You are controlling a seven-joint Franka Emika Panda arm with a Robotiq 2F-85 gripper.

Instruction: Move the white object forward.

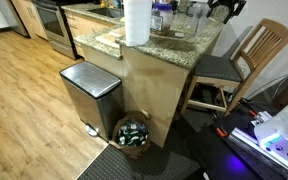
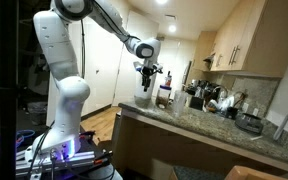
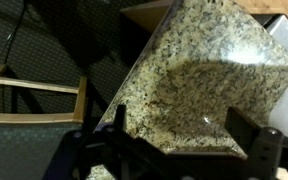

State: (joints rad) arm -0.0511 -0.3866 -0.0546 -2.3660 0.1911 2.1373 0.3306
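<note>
The white object is a paper towel roll standing upright near the corner of the granite countertop; it also shows as a pale shape in an exterior view. My gripper hangs above the counter, pointing down, with the roll low beside it. In an exterior view only its dark tip shows at the top edge, apart from the roll. In the wrist view the gripper is open and empty over bare granite, near the counter's edge. The roll is partly in the wrist view, at its right edge.
Bottles and jars stand on the counter behind the roll, and more kitchen items sit along it. A steel trash bin, a basket and a wooden chair stand beside the counter.
</note>
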